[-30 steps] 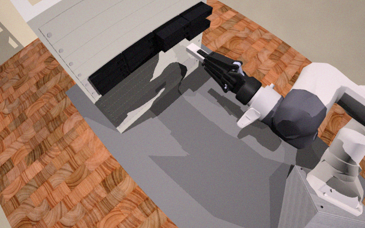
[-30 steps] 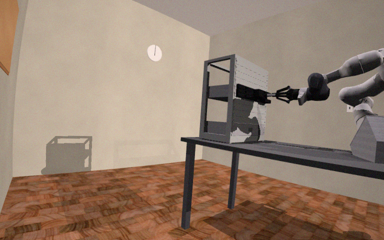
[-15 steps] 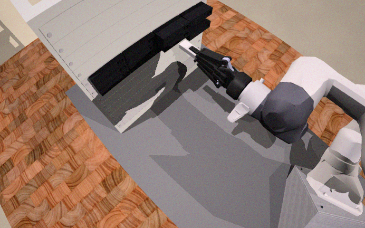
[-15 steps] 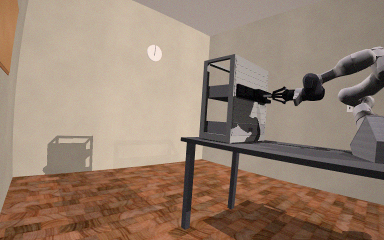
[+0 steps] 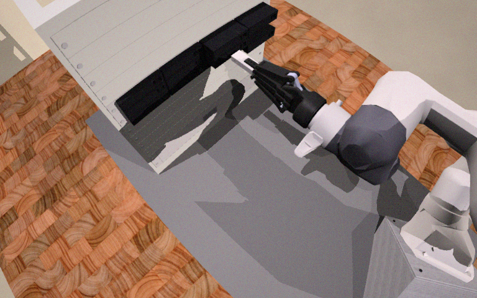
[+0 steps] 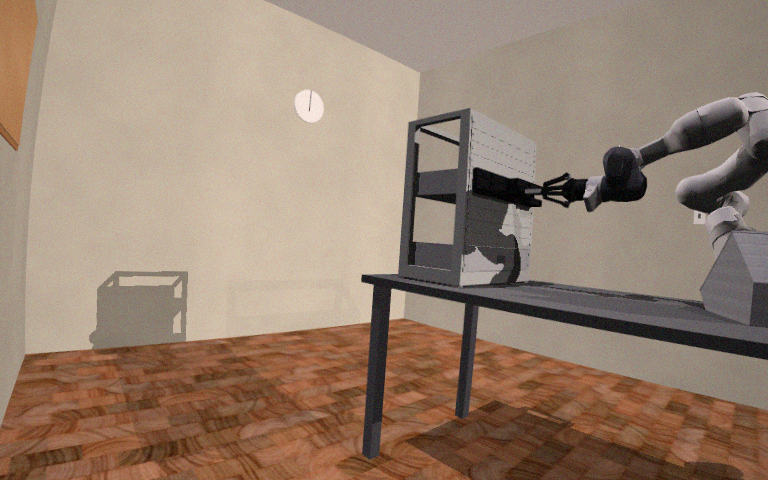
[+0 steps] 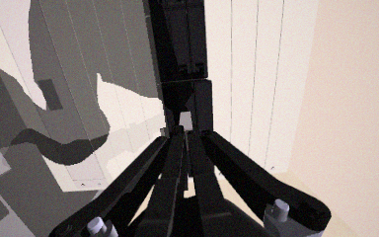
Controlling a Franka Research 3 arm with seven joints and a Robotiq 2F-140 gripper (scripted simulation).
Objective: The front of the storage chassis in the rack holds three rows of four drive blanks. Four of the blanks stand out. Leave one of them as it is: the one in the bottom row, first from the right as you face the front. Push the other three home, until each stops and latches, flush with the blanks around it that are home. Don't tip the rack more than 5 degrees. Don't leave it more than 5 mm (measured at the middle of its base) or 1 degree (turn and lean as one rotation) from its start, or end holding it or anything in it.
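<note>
The storage chassis [image 5: 159, 85] [image 6: 491, 183] [image 7: 178, 35] sits in the rack [image 5: 123, 52] [image 6: 463, 226] [image 7: 242, 74], just ahead of the gripper [image 5: 240, 58] [image 6: 531, 191] [image 7: 186, 119]. In the top view its black front runs across the space beyond the fingertips, four columns wide, and the dark fingers are pressed together with nothing between them. Two columns beyond and to the left of the hand look level with each other along the top row. Just ahead of the fingertips, an upper blank [image 5: 223, 41] juts out; to the hand's right, the end upper blank [image 5: 258, 15] and a lower end blank [image 5: 261, 35] also appear proud. That makes at least three standing out; a fourth cannot be made out, nor can the full twelve be counted. The work therefore looks unfinished, probably with pushes still owed, though no latch can be confirmed. In the exterior view there are one rack, one chassis, one arm [image 6: 707, 121] and one table [image 6: 566, 316] beneath the hand; the rack looks upright. In the wrist view one seam parts two dark stretches of front ahead of the closed tips; contact cannot be told.
</note>
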